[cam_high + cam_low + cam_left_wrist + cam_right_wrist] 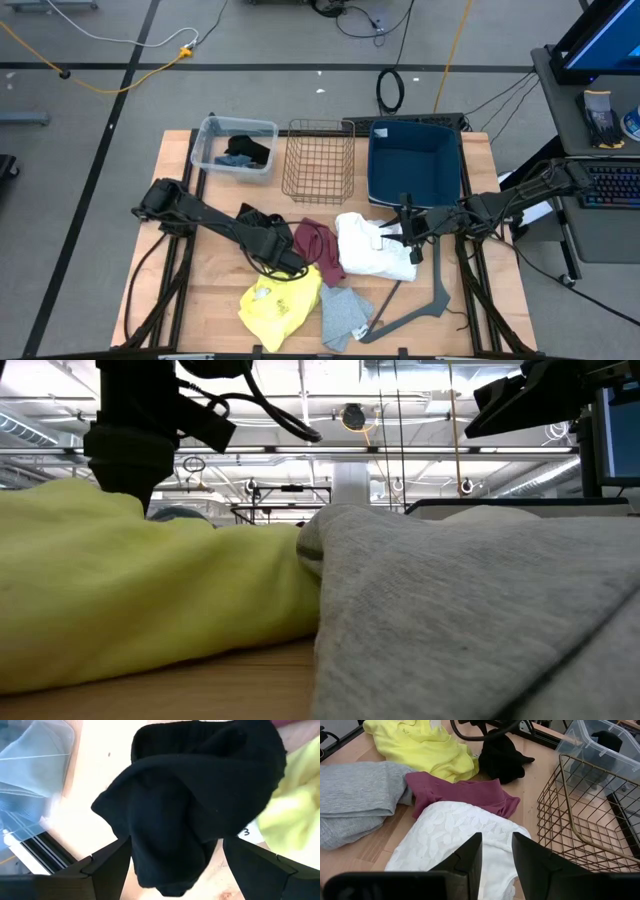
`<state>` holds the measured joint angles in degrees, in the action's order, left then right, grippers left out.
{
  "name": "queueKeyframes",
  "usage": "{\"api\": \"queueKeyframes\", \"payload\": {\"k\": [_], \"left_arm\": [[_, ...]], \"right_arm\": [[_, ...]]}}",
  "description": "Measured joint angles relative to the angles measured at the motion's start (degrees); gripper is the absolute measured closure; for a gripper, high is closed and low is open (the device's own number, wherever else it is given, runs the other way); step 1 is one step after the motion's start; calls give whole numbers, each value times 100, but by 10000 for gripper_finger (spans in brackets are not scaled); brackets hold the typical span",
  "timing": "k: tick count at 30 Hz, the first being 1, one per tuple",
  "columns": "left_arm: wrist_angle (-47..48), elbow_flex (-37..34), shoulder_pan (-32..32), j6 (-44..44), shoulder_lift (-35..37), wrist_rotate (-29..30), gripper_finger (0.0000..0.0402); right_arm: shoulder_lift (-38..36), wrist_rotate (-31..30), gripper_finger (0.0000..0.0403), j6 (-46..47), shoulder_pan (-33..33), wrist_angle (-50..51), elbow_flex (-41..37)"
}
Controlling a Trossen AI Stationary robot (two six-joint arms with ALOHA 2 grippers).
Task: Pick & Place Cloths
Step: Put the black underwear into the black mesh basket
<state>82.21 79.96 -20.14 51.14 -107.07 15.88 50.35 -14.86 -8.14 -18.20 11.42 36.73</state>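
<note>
Black cloth (185,795) between parted left hand (172,865) fingers.

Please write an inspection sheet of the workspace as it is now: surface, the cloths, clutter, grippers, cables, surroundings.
Surface: wooden table.
Job's things: on the table, yellow cloth, grey cloth, maroon cloth, white cloth, black cloth; dark and teal cloths in the clear bin.
Clutter: empty wire basket, blue bin, grey angled bar.
Grippers: left gripper open around the black cloth; right gripper over the white cloth, fingers slightly apart, holding nothing.
Cables: yellow and black cables on the floor.
Surroundings: desk with keyboard on the right.
</note>
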Motion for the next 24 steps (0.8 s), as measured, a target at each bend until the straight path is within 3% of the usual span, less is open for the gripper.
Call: {"api": "queueKeyframes", "payload": {"k": [6,14,19,24], "left_arm": [[-35,0,20,-144,42,-46,98],[-855,0,109,-922,44,87,92],[-710,-80,246,-884,53,403,93],[-902,-460,439,-859,53,213,89]], "right_arm": [[0,-1,303,0,0,0,0],[0,-1,303,137,0,0,0],[1,1,303,146,-2,1,0],[0,-1,303,146,-1,2,0]]}}
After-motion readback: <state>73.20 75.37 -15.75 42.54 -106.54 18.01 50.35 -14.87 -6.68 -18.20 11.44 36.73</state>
